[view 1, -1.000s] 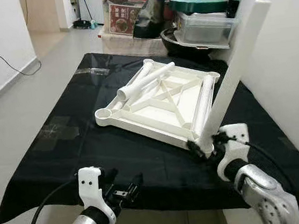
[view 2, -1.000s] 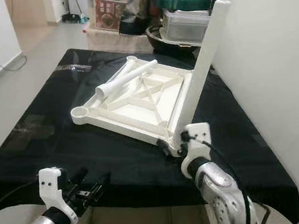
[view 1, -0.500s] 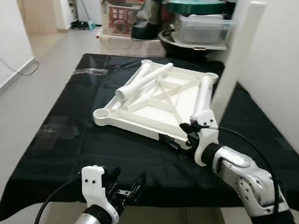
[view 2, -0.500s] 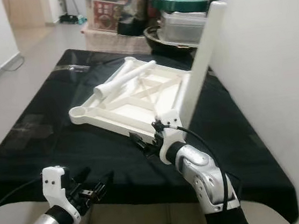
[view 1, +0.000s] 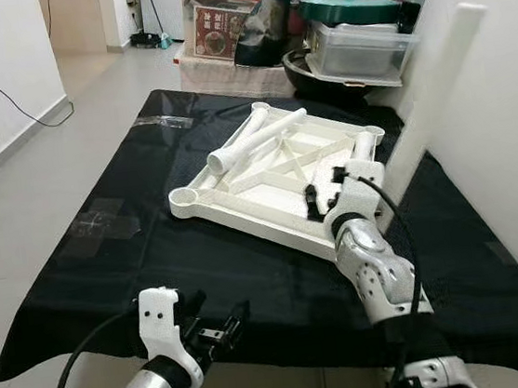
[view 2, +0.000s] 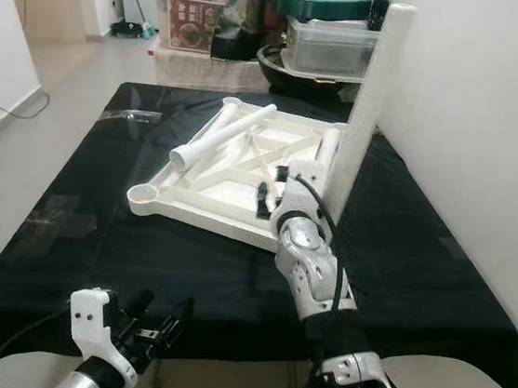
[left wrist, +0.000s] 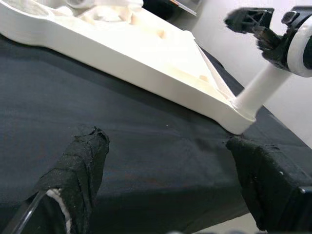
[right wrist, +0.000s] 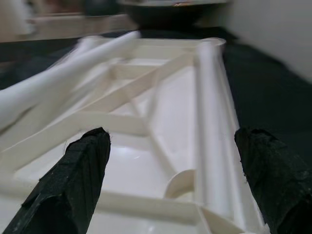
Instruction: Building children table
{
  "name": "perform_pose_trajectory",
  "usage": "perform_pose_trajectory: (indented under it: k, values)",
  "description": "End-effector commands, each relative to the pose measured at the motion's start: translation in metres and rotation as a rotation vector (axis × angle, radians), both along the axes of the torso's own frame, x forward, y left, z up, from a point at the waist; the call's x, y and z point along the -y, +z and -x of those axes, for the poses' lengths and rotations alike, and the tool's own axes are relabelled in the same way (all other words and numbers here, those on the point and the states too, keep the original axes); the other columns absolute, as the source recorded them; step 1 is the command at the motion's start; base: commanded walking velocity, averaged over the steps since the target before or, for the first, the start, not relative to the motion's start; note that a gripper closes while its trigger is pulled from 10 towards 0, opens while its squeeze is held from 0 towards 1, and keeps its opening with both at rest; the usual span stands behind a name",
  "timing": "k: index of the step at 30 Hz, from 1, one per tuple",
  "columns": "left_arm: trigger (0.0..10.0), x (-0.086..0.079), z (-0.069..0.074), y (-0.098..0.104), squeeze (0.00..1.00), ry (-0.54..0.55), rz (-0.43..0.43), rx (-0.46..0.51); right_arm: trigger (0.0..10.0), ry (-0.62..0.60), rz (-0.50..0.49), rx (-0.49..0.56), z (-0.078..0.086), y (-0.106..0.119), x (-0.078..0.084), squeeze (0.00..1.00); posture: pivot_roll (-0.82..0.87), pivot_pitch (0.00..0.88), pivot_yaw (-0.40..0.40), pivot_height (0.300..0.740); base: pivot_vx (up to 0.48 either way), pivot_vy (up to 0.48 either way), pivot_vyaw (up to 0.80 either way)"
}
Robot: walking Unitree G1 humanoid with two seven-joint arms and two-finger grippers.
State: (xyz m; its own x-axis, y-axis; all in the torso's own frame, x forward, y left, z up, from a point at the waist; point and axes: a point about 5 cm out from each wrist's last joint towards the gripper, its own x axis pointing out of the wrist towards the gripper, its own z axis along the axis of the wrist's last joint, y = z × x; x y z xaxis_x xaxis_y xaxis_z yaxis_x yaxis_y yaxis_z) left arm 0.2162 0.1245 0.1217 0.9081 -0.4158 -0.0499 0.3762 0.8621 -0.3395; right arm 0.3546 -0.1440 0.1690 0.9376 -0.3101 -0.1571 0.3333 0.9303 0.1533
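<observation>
Our right gripper (view 1: 323,194) has let go of the upright leg (view 1: 435,99), fingers apart over the tabletop frame (view 1: 241,201); another loose leg (view 1: 258,140) comes next. Left gripper (view 1: 220,331) idles open.

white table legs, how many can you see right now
4, though more may be hidden. One white plastic tube leg stands upright in the near right corner socket of the upturned white plastic tabletop. One lies along its right edge. Two lie crossed at its far left.
</observation>
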Motion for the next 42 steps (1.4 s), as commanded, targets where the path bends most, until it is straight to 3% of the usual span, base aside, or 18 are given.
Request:
perform_pose_trajectory:
  k: [1, 5, 13, 16, 17, 18, 20, 24, 27, 29, 32, 33, 35, 36, 38, 39, 40, 42]
  values:
    - [10.0, 0.003, 0.001, -0.001, 0.0, -0.011, -0.002, -0.005, 10.0, -0.131, 0.038, 0.013, 0.0, 0.002, 0.026, 0.0, 0.15, 0.0, -0.186, 0.74, 0.0, 0.0, 0.0]
    - [10.0, 0.002, 0.0, -0.002, 0.0, -0.012, -0.003, -0.005, 10.0, -0.245, 0.138, 0.071, -0.006, 0.01, 0.053, 0.0, 0.15, 0.0, -0.182, 0.74, 0.0, 0.0, 0.0]
    - [10.0, 0.002, 0.0, -0.002, 0.0, -0.011, -0.003, -0.005, 10.0, -0.321, 0.212, 0.084, -0.007, 0.011, 0.07, 0.0, 0.15, 0.0, -0.18, 0.74, 0.0, 0.0, 0.0]
    - [10.0, 0.003, 0.0, -0.002, 0.0, -0.009, -0.003, -0.006, 10.0, -0.47, 0.27, 0.02, -0.001, 0.004, 0.126, 0.0, 0.15, 0.0, -0.185, 0.74, 0.0, 0.0, 0.0]
    - [10.0, 0.003, 0.0, -0.002, 0.0, -0.009, -0.003, -0.006, 10.0, -0.47, 0.27, 0.02, -0.001, 0.004, 0.126, 0.0, 0.15, 0.0, -0.185, 0.74, 0.0, 0.0, 0.0]
    - [10.0, 0.003, 0.0, -0.002, 0.0, -0.007, -0.003, -0.006, 10.0, -0.515, 0.289, 0.008, 0.004, 0.006, 0.147, 0.0, 0.15, 0.0, -0.185, 0.74, 0.0, 0.0, 0.0]
    - [10.0, 0.003, 0.0, -0.002, 0.0, -0.007, -0.003, -0.006, 10.0, -0.515, 0.289, 0.008, 0.004, 0.006, 0.147, 0.0, 0.15, 0.0, -0.185, 0.74, 0.0, 0.0, 0.0]
    - [10.0, 0.002, 0.0, -0.003, 0.0, -0.01, 0.001, -0.009, 10.0, -0.57, 0.331, 0.008, 0.017, 0.016, 0.195, 0.0, 0.13, 0.0, -0.165, 0.74, 0.0, 0.0, 0.0]
    - [10.0, 0.002, 0.0, -0.003, 0.0, -0.013, 0.003, -0.011, 10.0, -0.55, 0.327, 0.007, 0.017, 0.017, 0.2, 0.0, 0.13, 0.0, -0.163, 0.74, 0.0, 0.0, 0.0]
    - [10.0, 0.002, 0.0, -0.003, 0.0, -0.016, 0.005, -0.012, 10.0, -0.511, 0.309, 0.012, 0.015, 0.016, 0.199, 0.0, 0.13, 0.0, -0.16, 0.74, 0.0, 0.0, 0.0]
    - [10.0, 0.002, 0.0, -0.003, 0.0, -0.02, 0.005, -0.012, 10.0, -0.335, 0.281, 0.044, 0.0, 0.01, 0.169, 0.0, 0.14, 0.0, -0.165, 0.74, 0.0, 0.0, 0.0]
    - [10.0, 0.002, 0.0, -0.003, 0.0, -0.02, 0.005, -0.012, 10.0, -0.335, 0.281, 0.044, 0.0, 0.01, 0.169, 0.0, 0.14, 0.0, -0.165, 0.74, 0.0, 0.0, 0.0]
    - [10.0, 0.001, -0.001, -0.002, 0.0, -0.018, -0.003, -0.008, 10.0, 0.028, 0.214, 0.088, -0.018, -0.005, 0.092, 0.0, 0.14, 0.0, -0.171, 0.74, 0.0, 0.0, 0.0]
    - [10.0, 0.001, -0.001, -0.001, 0.0, -0.018, -0.005, -0.006, 10.0, 0.141, 0.184, 0.096, -0.021, -0.009, 0.067, 0.0, 0.15, 0.0, -0.173, 0.74, 0.0, 0.0, 0.0]
    - [10.0, 0.001, -0.001, -0.001, 0.0, -0.018, -0.005, -0.006, 10.0, 0.141, 0.184, 0.096, -0.021, -0.009, 0.067, 0.0, 0.15, 0.0, -0.173, 0.74, 0.0, 0.0, 0.0]
    - [10.0, 0.001, -0.001, -0.001, 0.0, -0.018, -0.007, -0.005, 10.0, 0.251, 0.134, 0.099, -0.021, -0.011, 0.043, 0.0, 0.15, 0.0, -0.174, 0.74, 0.0, 0.0, 0.0]
    - [10.0, 0.001, -0.001, -0.001, 0.0, -0.018, -0.007, -0.005, 10.0, 0.251, 0.134, 0.099, -0.021, -0.011, 0.043, 0.0, 0.15, 0.0, -0.174, 0.74, 0.0, 0.0, 0.0]
    - [10.0, 0.002, -0.001, -0.001, 0.0, -0.017, -0.014, -0.004, 10.0, 0.377, 0.057, 0.077, -0.021, -0.012, 0.015, 0.0, 0.15, 0.0, -0.175, 0.74, 0.0, 0.0, 0.0]
